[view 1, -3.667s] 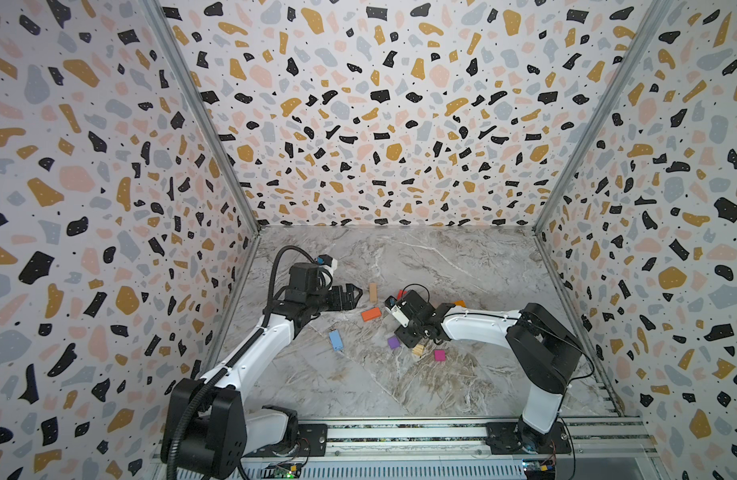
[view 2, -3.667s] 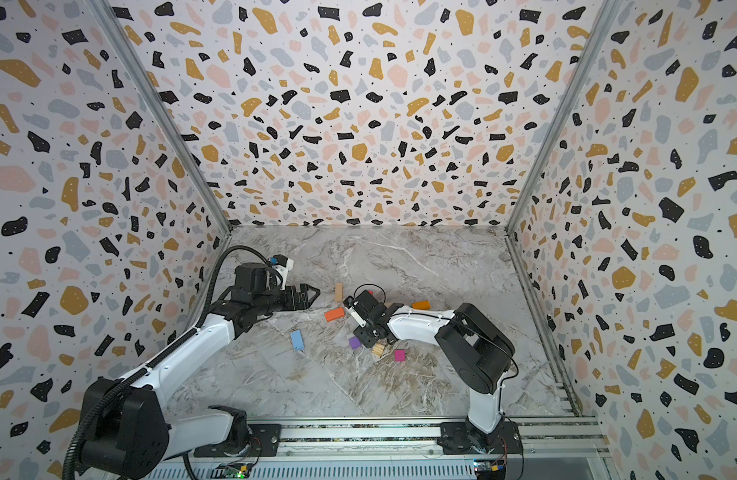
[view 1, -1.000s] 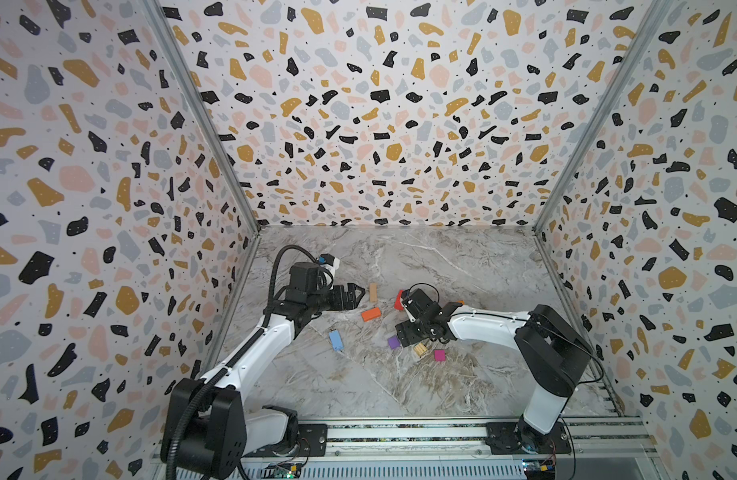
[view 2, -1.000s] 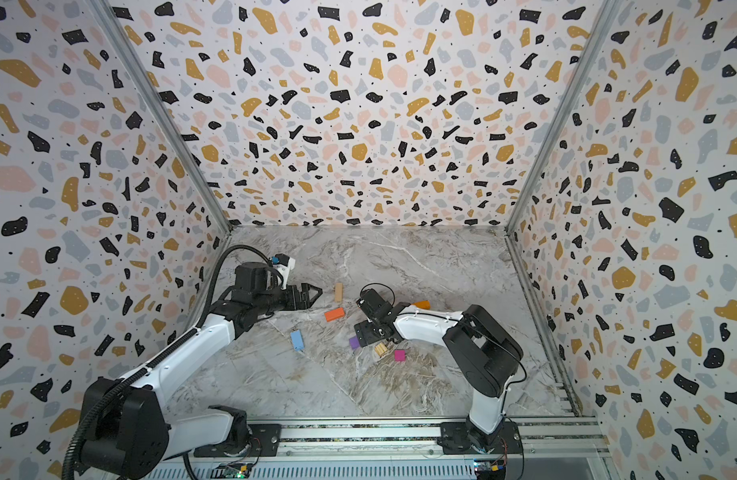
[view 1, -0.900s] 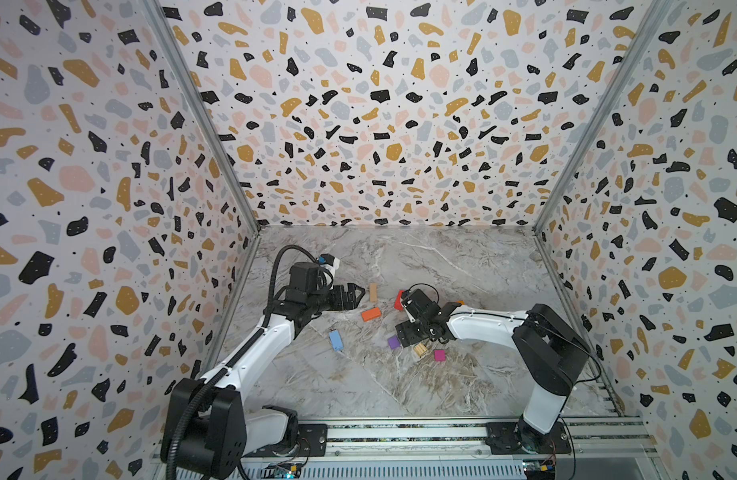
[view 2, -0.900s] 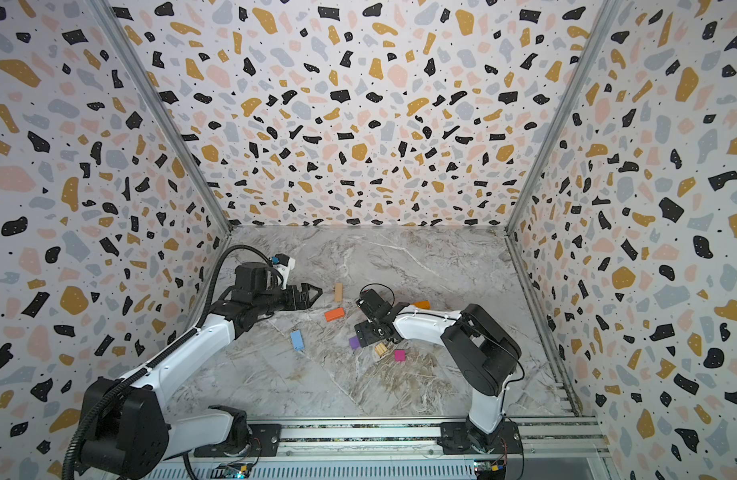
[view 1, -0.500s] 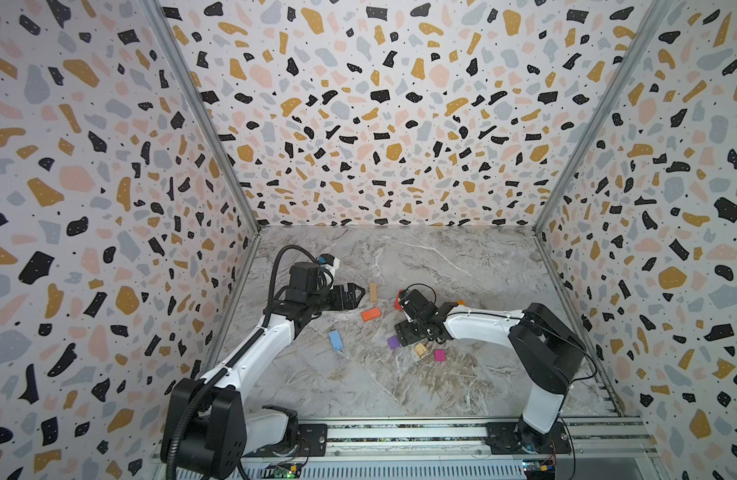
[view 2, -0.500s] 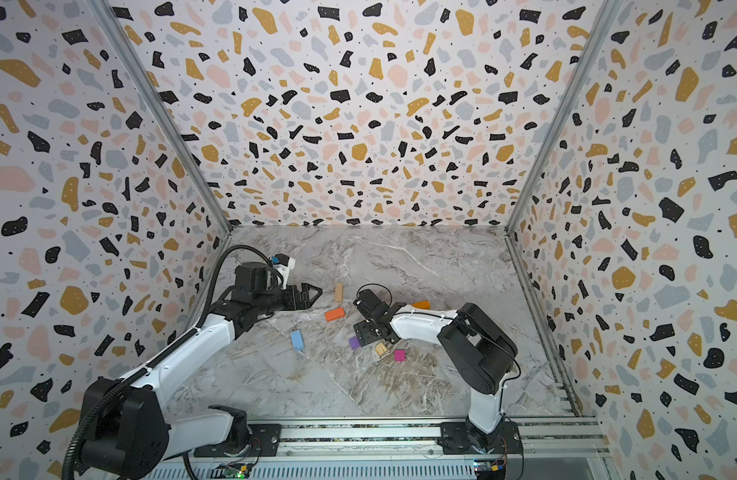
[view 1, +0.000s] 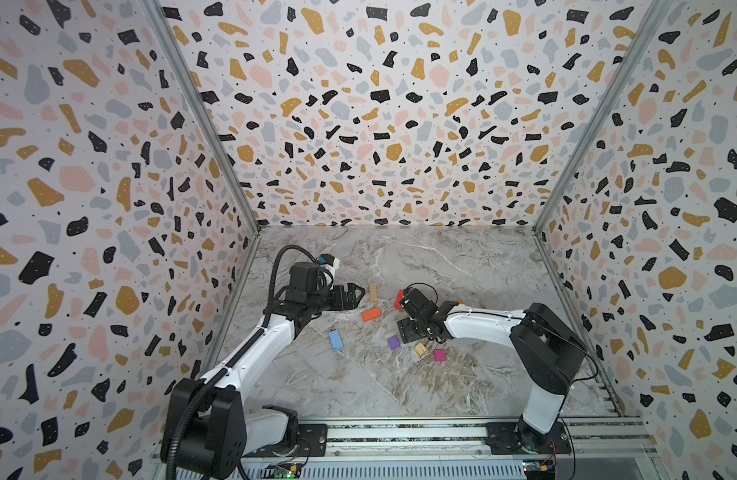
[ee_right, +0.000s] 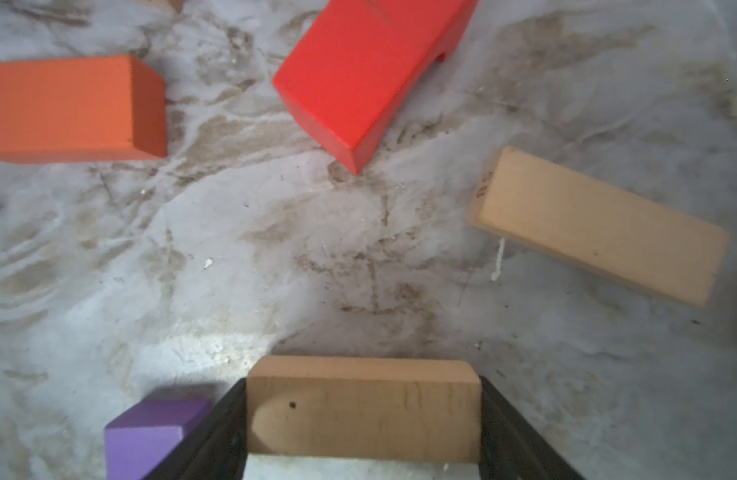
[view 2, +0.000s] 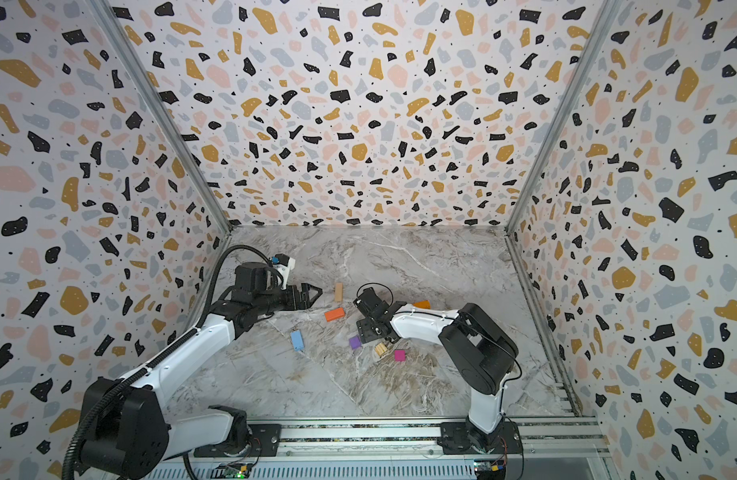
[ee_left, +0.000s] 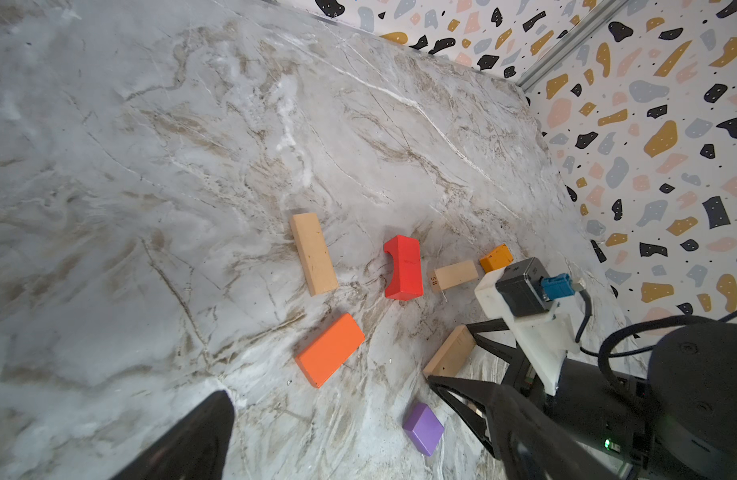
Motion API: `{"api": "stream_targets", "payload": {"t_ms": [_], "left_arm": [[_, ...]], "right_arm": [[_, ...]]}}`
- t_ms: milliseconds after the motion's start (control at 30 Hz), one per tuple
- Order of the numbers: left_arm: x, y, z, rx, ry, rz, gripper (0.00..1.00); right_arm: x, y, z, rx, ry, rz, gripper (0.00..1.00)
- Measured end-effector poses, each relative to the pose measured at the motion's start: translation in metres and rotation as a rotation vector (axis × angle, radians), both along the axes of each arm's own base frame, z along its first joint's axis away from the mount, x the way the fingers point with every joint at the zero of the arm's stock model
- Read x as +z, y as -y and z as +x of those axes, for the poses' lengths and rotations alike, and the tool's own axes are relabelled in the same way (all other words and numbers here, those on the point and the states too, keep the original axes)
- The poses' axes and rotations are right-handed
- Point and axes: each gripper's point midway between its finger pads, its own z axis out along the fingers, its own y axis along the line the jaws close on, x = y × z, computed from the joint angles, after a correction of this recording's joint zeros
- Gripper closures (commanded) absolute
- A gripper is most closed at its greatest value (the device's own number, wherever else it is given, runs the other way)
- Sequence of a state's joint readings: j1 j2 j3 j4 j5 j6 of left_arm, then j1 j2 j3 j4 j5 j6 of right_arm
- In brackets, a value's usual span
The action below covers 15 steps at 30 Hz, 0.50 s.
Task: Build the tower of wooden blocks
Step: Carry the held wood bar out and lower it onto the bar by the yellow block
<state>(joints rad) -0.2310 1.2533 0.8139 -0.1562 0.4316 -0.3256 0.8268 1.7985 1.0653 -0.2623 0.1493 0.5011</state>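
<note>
Loose wooden blocks lie flat on the marble floor, none stacked on another. My right gripper (view 1: pixel 403 332) (ee_right: pixel 362 384) is shut on an oblong tan block (ee_right: pixel 363 409), which rests on the floor with a finger against each end. A purple cube (view 1: pixel 394 342) (ee_right: pixel 150 432) sits beside one finger. Near them are a red block (view 1: pixel 399 300), an orange block (view 1: pixel 371 314), a light blue block (view 1: pixel 336 340), a tan cube (view 1: pixel 420 350) and a magenta cube (view 1: pixel 439 355). My left gripper (view 1: pixel 358 293) hovers open and empty, left of the blocks.
A long tan block (view 1: pixel 373 292) lies at the back beside the left gripper. A short tan block (ee_left: pixel 454 275) and a yellow-orange oblong block lie behind the right wrist. Patterned walls (view 1: pixel 109 249) enclose the floor on three sides, with the arm rail (view 1: pixel 400 432) in front.
My right gripper has shifted slightly right with the tan block, and its jaws have narrowed onto it. The left arm has stayed still.
</note>
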Motion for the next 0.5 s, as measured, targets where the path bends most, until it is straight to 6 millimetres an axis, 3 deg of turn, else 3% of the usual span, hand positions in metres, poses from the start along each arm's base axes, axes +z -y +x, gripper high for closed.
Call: {"api": "stream_targets", "payload": {"t_ms": [267, 500], "left_arm": [[0.000, 0.000, 0.000, 0.000, 0.000, 0.000, 0.03], [0.000, 0.000, 0.000, 0.000, 0.000, -0.001, 0.03]], "right_arm": [[0.024, 0.031, 0.019, -0.160, 0.028, 0.068, 0.49], [0.018, 0.048, 0.020, -0.231, 0.010, 0.061, 0.48]]}}
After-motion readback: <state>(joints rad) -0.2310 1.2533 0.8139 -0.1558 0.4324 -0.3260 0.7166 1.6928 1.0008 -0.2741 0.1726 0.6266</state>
